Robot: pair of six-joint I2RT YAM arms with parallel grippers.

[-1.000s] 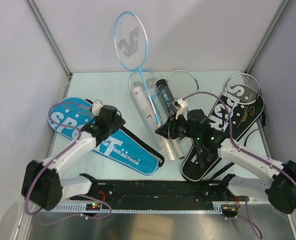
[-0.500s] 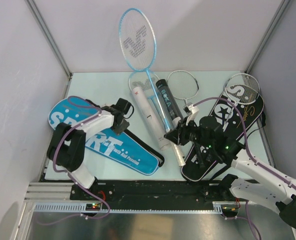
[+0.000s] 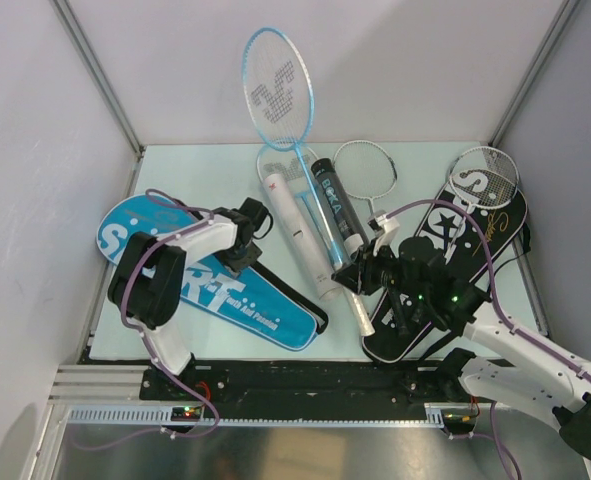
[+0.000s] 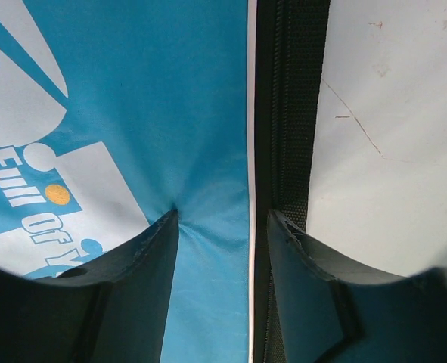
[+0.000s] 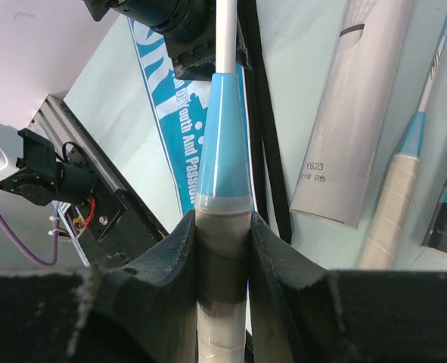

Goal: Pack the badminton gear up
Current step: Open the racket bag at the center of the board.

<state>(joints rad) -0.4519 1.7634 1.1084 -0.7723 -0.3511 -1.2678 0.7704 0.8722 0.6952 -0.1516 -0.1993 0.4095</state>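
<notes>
My right gripper [image 3: 361, 277] [image 5: 223, 238] is shut on the grey-wrapped handle of a light-blue racket [image 3: 278, 88] [image 5: 225, 136], whose head stands tilted up against the back wall. My left gripper [image 3: 245, 233] [image 4: 223, 219] is open and pressed down on the blue "SPORT" cover [image 3: 245, 300] [image 4: 132, 113]. Its fingers straddle the cover's black zipper edge [image 4: 287, 113], and the left fingertip [image 4: 159, 242] puckers the fabric. A second light-blue racket [image 3: 275, 165], a white tube [image 3: 293, 225] [image 5: 344, 136] and a black tube [image 3: 335, 200] lie mid-table.
A thin silver racket [image 3: 365, 168] lies behind the tubes. Another silver racket [image 3: 483, 178] rests on the black "SPORT" cover [image 3: 445, 240] at the right. Grey walls close in the pale table [image 3: 175, 160] on three sides. The arm bases and rail [image 3: 305, 385] run along the near edge.
My left arm has swung so its gripper came down onto the blue cover's zipper edge. My right gripper shifted right and nearer with the racket, whose head moved slightly right.
</notes>
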